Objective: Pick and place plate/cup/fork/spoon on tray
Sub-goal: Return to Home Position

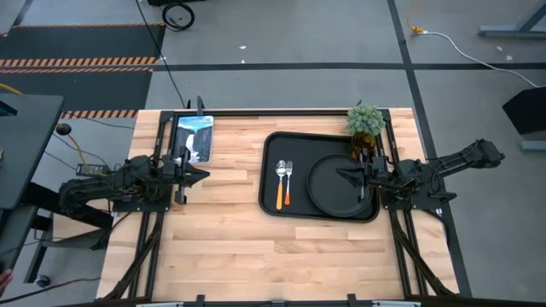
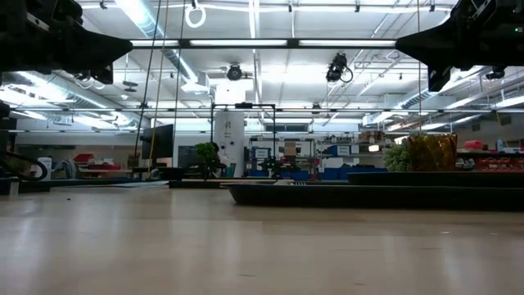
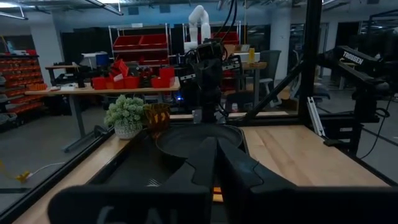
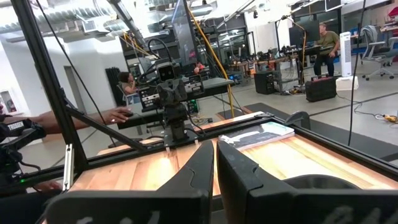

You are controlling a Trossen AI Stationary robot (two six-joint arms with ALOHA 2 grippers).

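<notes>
The black tray (image 1: 271,205) lies on the right half of the table. The round black plate (image 1: 328,192) lies flat in its right part. The spoon (image 1: 280,183) and the fork (image 1: 289,181) lie side by side in its left part, handles toward the near edge. The amber cup (image 1: 363,147) stands upright at the tray's far right corner, next to the green plant (image 1: 365,119); it also shows in the low view (image 2: 431,152). My left gripper (image 1: 203,176) is shut and empty, raised over the table's left side. My right gripper (image 1: 341,175) is shut and empty, raised above the plate.
A blue-and-white booklet (image 1: 194,136) lies at the far left of the table. Black frame rails run along the table's sides. Bare wood lies between the left gripper and the tray and along the near edge. A person's hand (image 4: 118,115) shows beyond the table's left side.
</notes>
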